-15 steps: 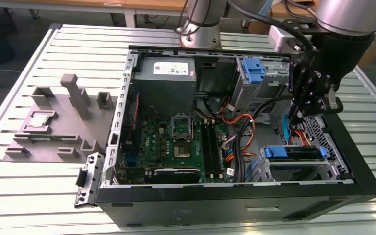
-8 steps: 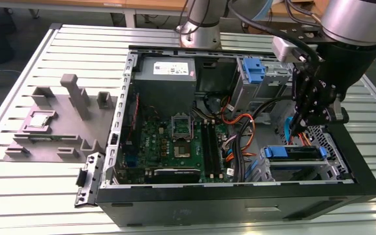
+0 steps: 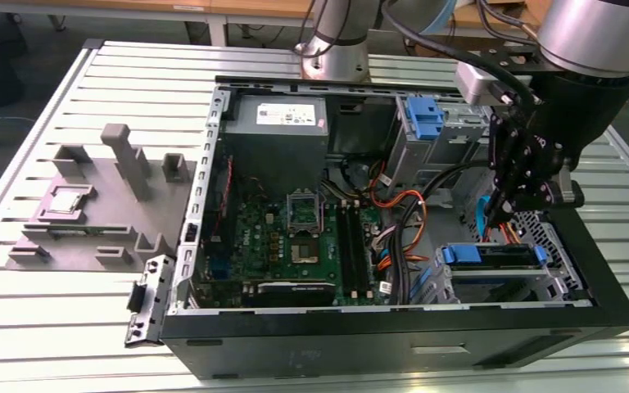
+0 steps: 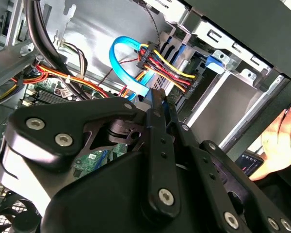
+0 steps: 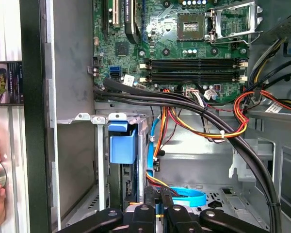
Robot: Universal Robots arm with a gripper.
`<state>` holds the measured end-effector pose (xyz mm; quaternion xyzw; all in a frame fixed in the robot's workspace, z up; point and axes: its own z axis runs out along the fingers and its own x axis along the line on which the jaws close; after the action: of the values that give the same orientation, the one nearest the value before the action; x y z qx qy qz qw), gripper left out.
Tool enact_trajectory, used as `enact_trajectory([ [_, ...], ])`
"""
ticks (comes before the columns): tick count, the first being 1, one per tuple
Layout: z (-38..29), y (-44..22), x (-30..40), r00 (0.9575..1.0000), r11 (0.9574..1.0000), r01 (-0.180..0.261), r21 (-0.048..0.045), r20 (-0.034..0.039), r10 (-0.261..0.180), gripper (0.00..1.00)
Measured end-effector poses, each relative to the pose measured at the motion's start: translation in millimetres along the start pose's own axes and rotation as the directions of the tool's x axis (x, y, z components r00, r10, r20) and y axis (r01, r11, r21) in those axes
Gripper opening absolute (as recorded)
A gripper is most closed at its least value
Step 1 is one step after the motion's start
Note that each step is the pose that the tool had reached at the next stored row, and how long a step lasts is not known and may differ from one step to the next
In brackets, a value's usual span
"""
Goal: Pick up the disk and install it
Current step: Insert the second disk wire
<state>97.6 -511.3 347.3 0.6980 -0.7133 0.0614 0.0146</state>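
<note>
The disk (image 3: 490,255) sits in the drive cage at the corner of the open computer case on the exterior view's right, its blue bracket facing up. In the first wrist view the disk (image 5: 121,145) stands edge-on in that cage, blue bracket on top. My gripper (image 3: 508,214) hangs inside the case just above and behind the disk, beside the blue data cable (image 5: 186,196) and the bundle of red, yellow and black power wires (image 4: 167,68). The fingers (image 4: 157,109) are nearly closed with something thin, probably a cable, between them.
Thick black cables (image 5: 184,99) cross the case between the motherboard (image 3: 292,233) and the cage. A second cage with a blue latch (image 3: 422,115) is at the back. A grey fixture (image 3: 96,209) holding a small chip lies at the exterior view's left. A person's hand (image 4: 281,138) is outside the case wall.
</note>
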Motion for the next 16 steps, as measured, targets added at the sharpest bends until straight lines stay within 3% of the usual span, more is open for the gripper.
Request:
enact_trajectory([
  [9, 0.6, 0.1, 3.0, 1.0, 1.0, 0.0, -0.0001, 0.0027, 0.0, 0.16],
  [11, 1.5, 0.1, 7.9, 1.0, 1.0, -0.001, -0.0001, 0.0087, 0.001, 0.16],
  [13, 2.3, 0.1, 12.3, 0.9998, 1.0, -0.001, -0.0003, 0.0192, 0.001, 0.16],
  [16, 3.5, 0.4, 17.7, 0.9989, 1.0, -0.003, -0.0007, 0.0461, 0.003, 0.16],
])
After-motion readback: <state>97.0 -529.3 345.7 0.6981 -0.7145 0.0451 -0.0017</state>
